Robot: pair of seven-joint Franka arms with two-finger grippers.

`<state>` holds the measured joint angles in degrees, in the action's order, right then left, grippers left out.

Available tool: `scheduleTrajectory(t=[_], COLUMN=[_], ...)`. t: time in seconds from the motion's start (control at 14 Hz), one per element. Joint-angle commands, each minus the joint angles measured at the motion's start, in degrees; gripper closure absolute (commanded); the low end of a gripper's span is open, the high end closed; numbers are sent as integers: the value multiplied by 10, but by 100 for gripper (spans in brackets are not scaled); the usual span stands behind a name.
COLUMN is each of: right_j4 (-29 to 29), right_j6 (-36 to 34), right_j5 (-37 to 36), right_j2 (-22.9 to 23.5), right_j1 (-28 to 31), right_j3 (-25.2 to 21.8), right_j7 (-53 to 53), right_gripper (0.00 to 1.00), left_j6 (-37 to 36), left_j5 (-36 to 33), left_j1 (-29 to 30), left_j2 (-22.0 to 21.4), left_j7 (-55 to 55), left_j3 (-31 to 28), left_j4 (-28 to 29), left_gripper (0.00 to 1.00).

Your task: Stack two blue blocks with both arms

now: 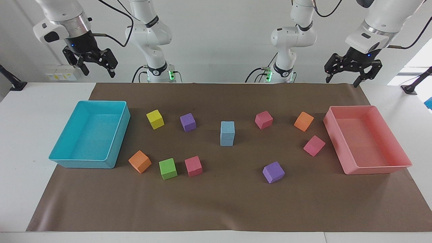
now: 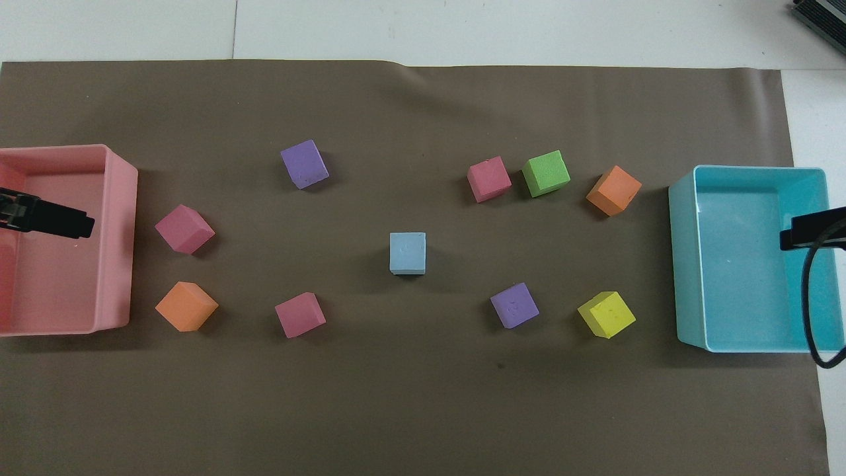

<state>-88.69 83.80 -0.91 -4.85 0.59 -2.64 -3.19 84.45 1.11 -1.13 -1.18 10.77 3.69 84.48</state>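
Two light-blue blocks stand stacked in the middle of the brown mat, the upper block (image 1: 227, 127) squarely on the lower block (image 1: 227, 140). From overhead only the upper block (image 2: 408, 252) shows. My left gripper (image 1: 341, 82) hangs open and empty, high above the middle of the pink tray; one of its fingers (image 2: 63, 223) shows over that tray. My right gripper (image 1: 99, 71) is open and empty too, raised high by the turquoise tray (image 1: 84, 163), with one finger (image 2: 809, 229) showing above it. Neither gripper touches anything.
Several loose cubes lie around the stack: yellow (image 1: 155, 119), purple (image 1: 188, 122), orange (image 1: 139, 161), green (image 1: 168, 168) and pink (image 1: 193, 165) toward the right arm's end; pink (image 1: 263, 119), orange (image 1: 303, 121), pink (image 1: 314, 145) and purple (image 1: 273, 171) toward the left arm's end.
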Motion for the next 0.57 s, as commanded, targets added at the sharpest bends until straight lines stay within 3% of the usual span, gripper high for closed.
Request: scheduleTrajectory(t=[0.0, 0.5], right_j4=[-3, -3], right_j6=[-6, -5], right_j5=[10, 10], right_j2=[-9, -9], right_j1=[4, 4], right_j3=[3, 3], right_j7=[8, 8], right_gripper=[0, 0], left_j6=[7, 10], left_j5=[-8, -24], left_j1=[0, -5], left_j2=[-15, -25], left_j7=[9, 4], left_j3=[-4, -1], left_j4=[19, 36], left_gripper=[0, 0])
